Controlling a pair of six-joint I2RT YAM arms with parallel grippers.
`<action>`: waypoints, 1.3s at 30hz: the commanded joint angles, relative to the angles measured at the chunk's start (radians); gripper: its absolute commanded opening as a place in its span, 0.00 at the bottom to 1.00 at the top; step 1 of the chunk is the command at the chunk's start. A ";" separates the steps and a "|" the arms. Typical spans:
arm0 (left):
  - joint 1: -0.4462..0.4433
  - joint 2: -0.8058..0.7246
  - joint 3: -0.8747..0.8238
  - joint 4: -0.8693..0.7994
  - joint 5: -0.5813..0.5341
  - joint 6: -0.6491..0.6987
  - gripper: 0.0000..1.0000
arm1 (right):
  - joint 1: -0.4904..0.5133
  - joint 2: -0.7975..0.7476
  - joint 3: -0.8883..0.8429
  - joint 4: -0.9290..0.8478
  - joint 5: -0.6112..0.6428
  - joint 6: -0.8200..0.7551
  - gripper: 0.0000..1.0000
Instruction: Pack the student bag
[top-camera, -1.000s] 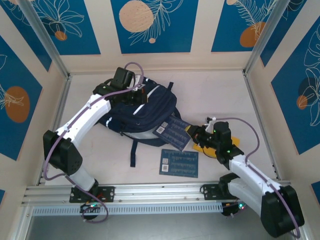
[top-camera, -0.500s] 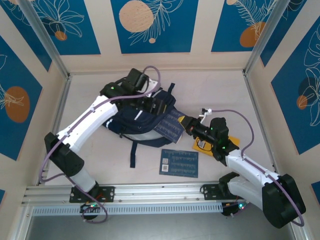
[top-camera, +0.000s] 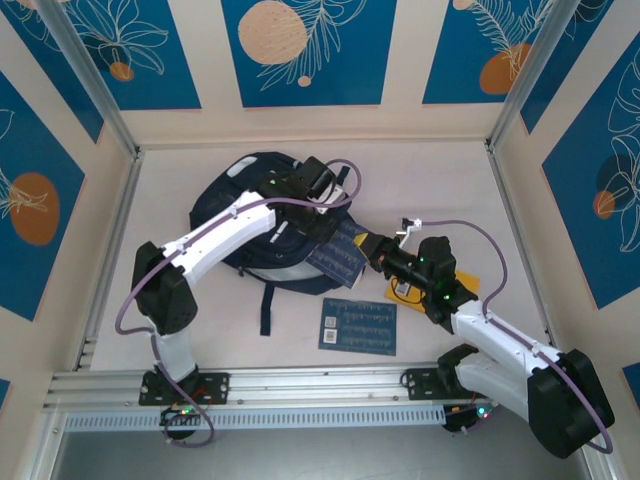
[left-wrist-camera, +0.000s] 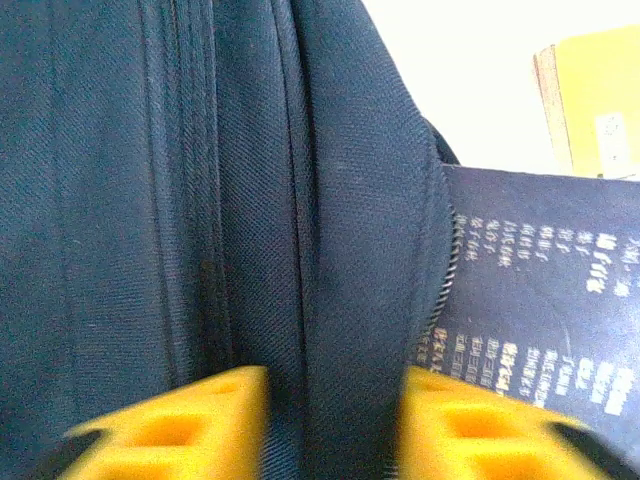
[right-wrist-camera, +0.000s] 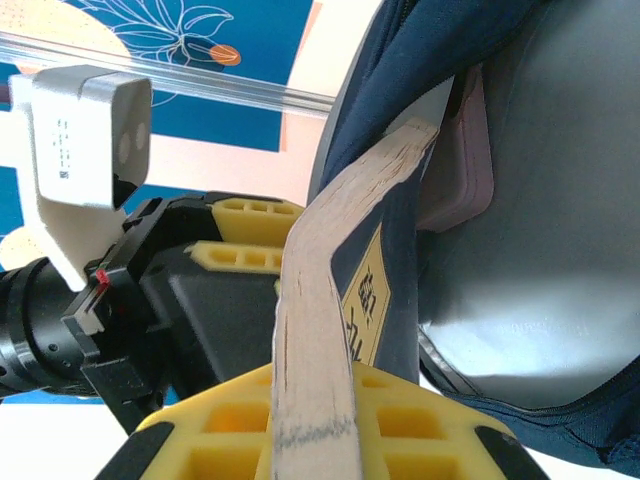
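The large navy striped fabric backpack (top-camera: 232, 185) lies in the middle of the table (top-camera: 440, 190). My right gripper (top-camera: 378, 250) clamps the dark blue paperback book (top-camera: 340, 255), its tip in the opening. The left gripper (left-wrist-camera: 330, 400) stands narrow astride the opening edge; I cannot tell if it pinches. I would lift that edge and push slowly.

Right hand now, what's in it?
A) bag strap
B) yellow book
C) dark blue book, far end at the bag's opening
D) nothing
C: the right hand is shut on the dark blue book, whose far end reaches the opening of the student bag.
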 joint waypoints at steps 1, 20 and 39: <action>-0.004 0.002 -0.005 0.006 -0.039 0.007 0.09 | 0.014 -0.036 0.024 0.092 0.001 0.009 0.00; 0.165 -0.320 -0.014 0.065 -0.011 -0.089 0.00 | 0.176 -0.019 -0.037 -0.250 0.268 -0.115 0.00; 0.204 -0.354 -0.013 0.094 0.048 -0.109 0.00 | 0.163 0.312 0.305 -0.037 0.138 -0.054 0.00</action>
